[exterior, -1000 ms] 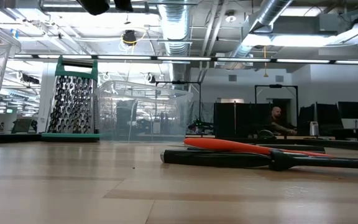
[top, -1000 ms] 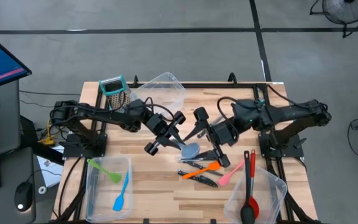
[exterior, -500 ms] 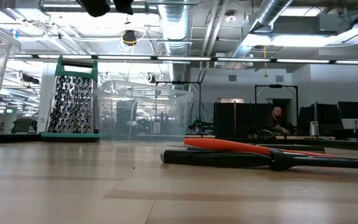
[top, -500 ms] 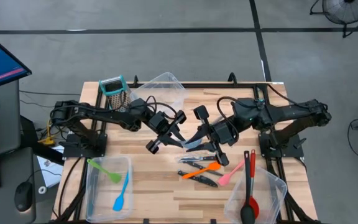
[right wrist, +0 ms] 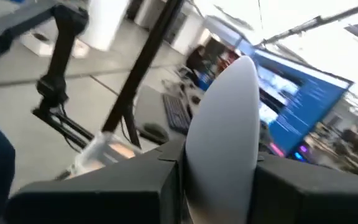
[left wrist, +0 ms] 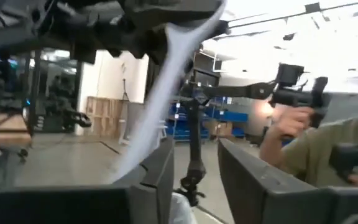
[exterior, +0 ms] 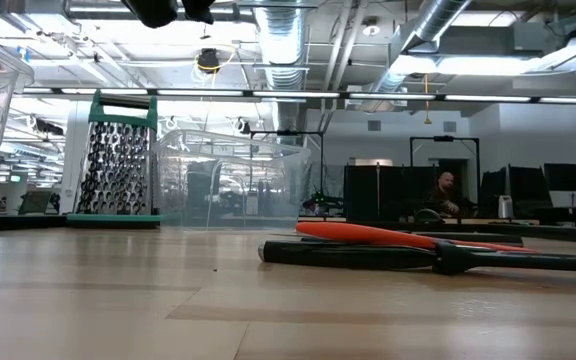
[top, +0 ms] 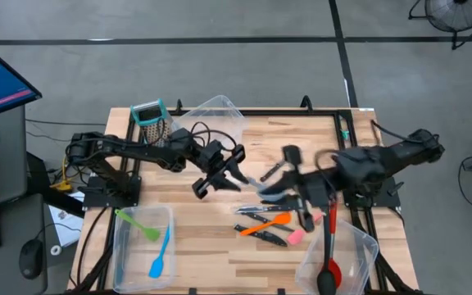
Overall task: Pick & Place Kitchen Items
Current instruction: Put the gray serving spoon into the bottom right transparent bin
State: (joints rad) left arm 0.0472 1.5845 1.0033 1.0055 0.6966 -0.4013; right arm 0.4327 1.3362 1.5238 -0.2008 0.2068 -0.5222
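A pale grey spoon hangs above the table's middle, with my right gripper shut on it. Its oval head fills the right wrist view. Its handle slants across the left wrist view, over my left gripper, whose fingers stand apart with nothing between them. My left gripper is just left of the spoon. On the table lie an orange spatula, a pink spatula and black-handled knives. My right gripper pinches the lower part of the spoon's head between its two fingers, coming in level from the table's right. The head sticks out forward past the fingertips. The spoon is clear of the table. Whether my left gripper touches the handle I cannot tell.
A clear tub at the near left holds a green and a blue spatula. Another tub at the near right holds a red spoon and a black ladle. A grater and a third tub stand at the back.
My right gripper has taken hold of the grey spoon's head and moved it a little to the right. My left gripper has stayed in place and rolled a little.
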